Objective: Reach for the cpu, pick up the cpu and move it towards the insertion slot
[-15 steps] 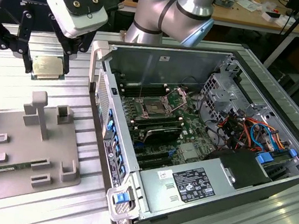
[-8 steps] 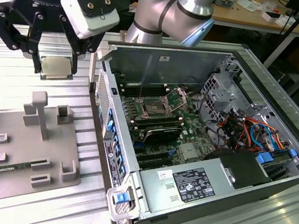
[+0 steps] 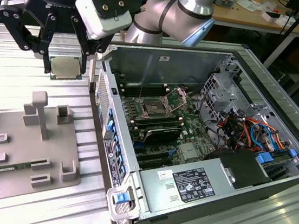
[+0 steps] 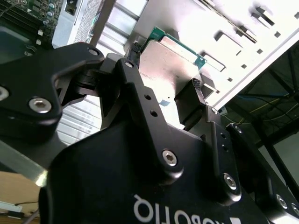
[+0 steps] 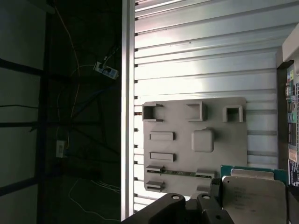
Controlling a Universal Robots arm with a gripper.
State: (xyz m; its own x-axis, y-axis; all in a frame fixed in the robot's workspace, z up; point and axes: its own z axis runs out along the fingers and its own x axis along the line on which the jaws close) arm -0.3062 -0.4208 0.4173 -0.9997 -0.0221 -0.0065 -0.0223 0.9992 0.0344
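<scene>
In the second wrist view, the gripper has its two black fingers closed on opposite edges of the one cpu, a flat square chip with a silvery top plate and a thin green rim. The first wrist view shows the same chip held level, with a grey holder plate lying below it on the ribbed metal table.

In the exterior view, nearest the camera lies that grey holder plate, carrying several raised brackets and one tall post. To the exterior view's right of it stands one open computer case, with a labelled silver box at its near end and a bundle of orange and blue cables along its far side. Farther in, on the green board, sits the insertion slot, a square socket with a dark centre and a metal frame, its bracket tipped up behind it.

Farther back, the gripper hangs above the table, just outside the case wall on the exterior view's left, holding the cpu clear of the surface. The chip is well apart from the socket.
</scene>
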